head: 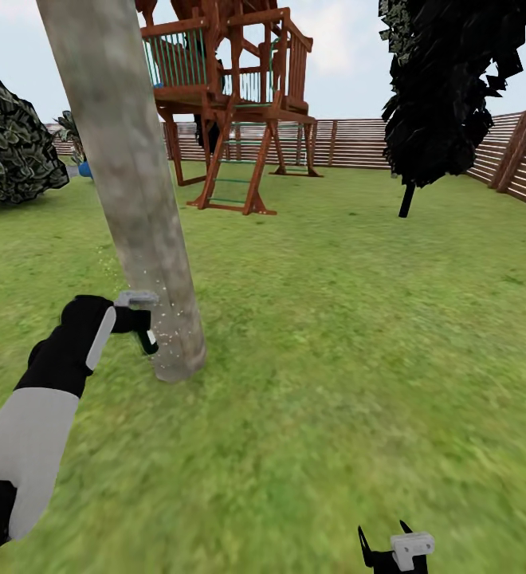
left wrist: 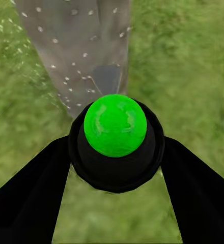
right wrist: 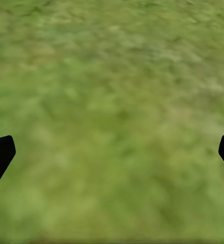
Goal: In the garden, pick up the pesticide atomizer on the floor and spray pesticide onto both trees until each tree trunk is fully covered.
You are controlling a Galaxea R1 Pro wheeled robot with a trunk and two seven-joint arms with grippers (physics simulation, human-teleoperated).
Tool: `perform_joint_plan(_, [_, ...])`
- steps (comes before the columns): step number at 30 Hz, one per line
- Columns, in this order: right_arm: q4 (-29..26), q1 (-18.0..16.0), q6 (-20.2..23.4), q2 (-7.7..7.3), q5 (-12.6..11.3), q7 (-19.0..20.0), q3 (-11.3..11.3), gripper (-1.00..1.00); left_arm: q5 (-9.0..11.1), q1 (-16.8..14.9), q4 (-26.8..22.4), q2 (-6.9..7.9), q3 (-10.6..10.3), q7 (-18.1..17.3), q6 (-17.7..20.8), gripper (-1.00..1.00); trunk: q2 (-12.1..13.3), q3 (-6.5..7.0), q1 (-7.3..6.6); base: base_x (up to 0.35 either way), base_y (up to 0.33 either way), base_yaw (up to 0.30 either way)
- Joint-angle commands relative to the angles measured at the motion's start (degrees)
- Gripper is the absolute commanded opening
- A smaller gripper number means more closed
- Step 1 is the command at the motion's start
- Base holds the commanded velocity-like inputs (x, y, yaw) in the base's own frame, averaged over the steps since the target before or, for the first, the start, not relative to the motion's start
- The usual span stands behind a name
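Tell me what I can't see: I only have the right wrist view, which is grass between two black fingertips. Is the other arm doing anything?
Observer: Yes. In the head view the left gripper is held up against the base of the tree trunk.
Operator: Is it holding something?
Observer: The left wrist view shows the fingers closed around the pesticide atomizer, a black body with a bright green round top.
Operator: Any spray coming out?
Observer: Whitish specks of pesticide dot the bark ahead of the atomizer.
Operator: And where is my right gripper relative to all that?
Observer: The right gripper is low over the grass, apart from the trunk, jaws spread with nothing between them.
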Motion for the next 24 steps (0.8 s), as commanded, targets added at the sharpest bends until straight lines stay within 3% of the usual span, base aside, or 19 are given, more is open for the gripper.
perform_joint_plan(1, [0.0, 0.02, 0.0, 0.0, 0.02, 0.01, 0.0, 1.0, -0.49, -0.26, 0.0, -0.25, -0.03, -0.28, 0.05, -1.0, 0.0, 0.0, 0.0, 0.0, 0.0, 0.0])
perform_joint_plan(4, [0.0, 0.0, 0.0, 0.0, 0.02, 0.02, 0.0, 1.0, -0.49, -1.42, -0.08, -1.56, -0.13, -0.67, 0.38, -1.0, 0.0, 0.0, 0.0, 0.0, 0.0, 0.0])
perform_joint_plan(6, [0.0, 0.0, 0.0, 0.0, -0.01, 0.01, 0.0, 1.0, -0.51, -1.67, -0.03, -1.1, -0.03, -0.68, 0.41, -1.0, 0.0, 0.0, 0.0, 0.0, 0.0, 0.0])
perform_joint_plan(9, [0.0, 0.01, 0.0, 0.0, 0.03, -0.02, 0.0, 1.0, -0.49, -1.82, -0.01, 1.89, 0.21, -0.75, 0.42, -1.0, 0.0, 0.0, 0.0, 0.0, 0.0, 0.0])
perform_joint_plan(11, [0.0, 0.01, 0.0, 0.0, 0.01, -0.01, 0.0, 1.0, -0.44, -1.83, -0.01, 3.09, 0.29, -0.77, 0.42, -1.0, 0.0, 0.0, 0.0, 0.0, 0.0, 0.0])
perform_joint_plan(17, [0.0, 0.0, 0.0, 0.0, 0.0, 0.01, 0.0, 1.0, -0.48, -0.78, 0.01, 3.3, -0.18, -1.13, 0.42, -1.0, 0.0, 0.0, 0.0, 0.0, 0.0, 0.0])
perform_joint_plan(24, [0.0, 0.0, 0.04, 0.0, 0.05, 0.01, 0.0, 1.0, -0.66, 9.04, 2.16, 3.49, 0.4, -3.22, -0.85, -1.0, 0.0, 0.0, 0.0, 0.0, 0.0, 0.0])
